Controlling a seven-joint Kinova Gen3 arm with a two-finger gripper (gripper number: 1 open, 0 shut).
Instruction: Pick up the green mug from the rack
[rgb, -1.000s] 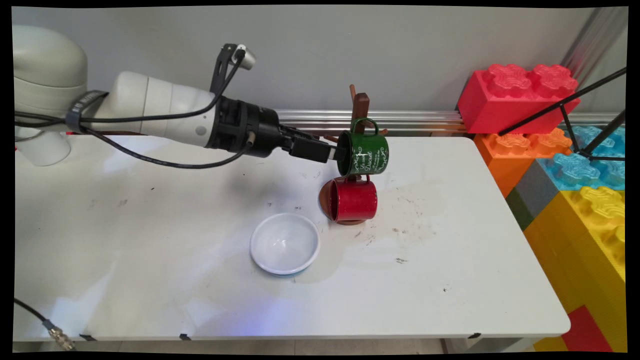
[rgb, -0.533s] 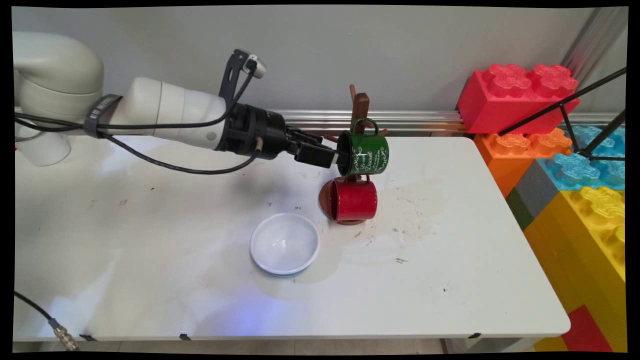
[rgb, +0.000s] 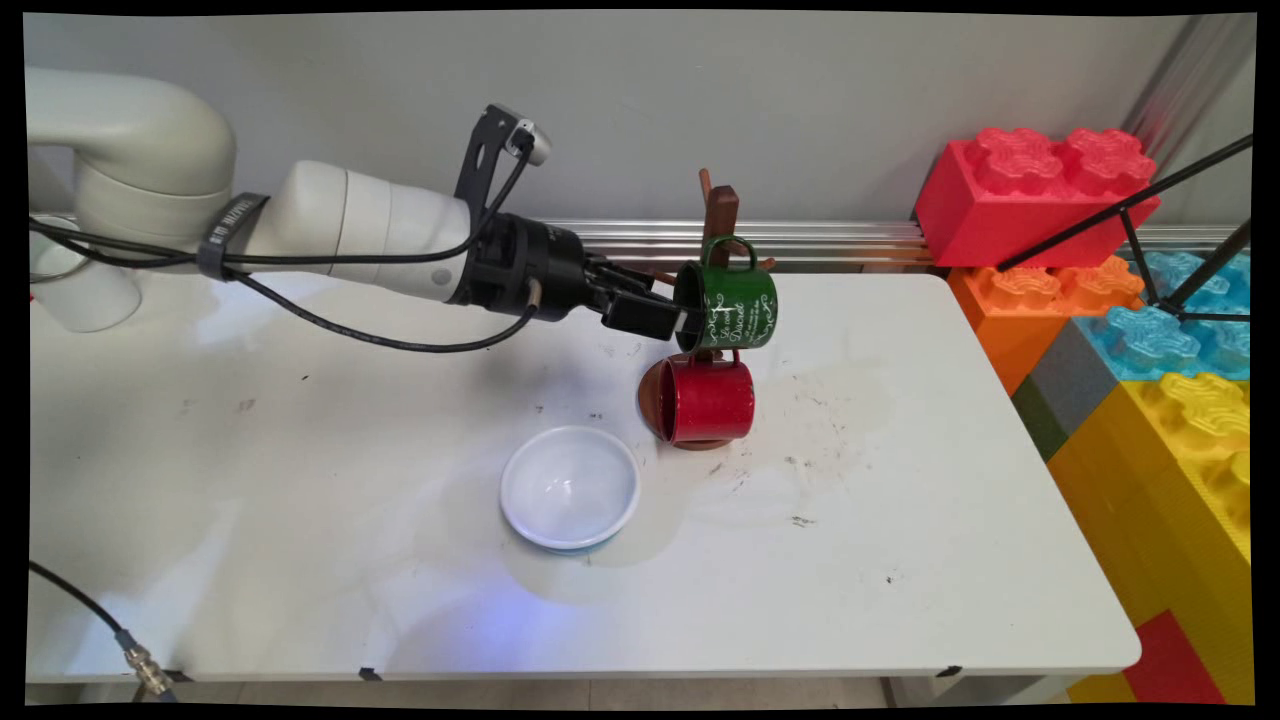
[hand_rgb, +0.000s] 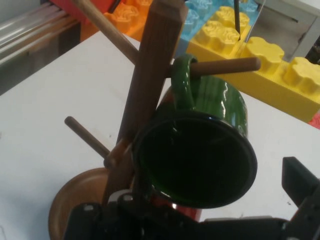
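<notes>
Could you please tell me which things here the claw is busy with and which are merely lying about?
With the claw: claw, open at the green mug's mouth; green mug, hanging on a peg of the wooden mug tree.
Lying about: red mug, lower on the tree; white bowl on the table; big toy bricks at right.

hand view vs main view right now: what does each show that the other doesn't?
Hand view only: the green mug's dark inside, its handle hooked over a peg, and a bare lower peg.

Main view only: the white bowl, the full red mug, white lettering on the green mug, the arm and its cables.

Both: the wooden mug tree, green mug, white table, toy bricks, and the claw open at the green mug's mouth.
</notes>
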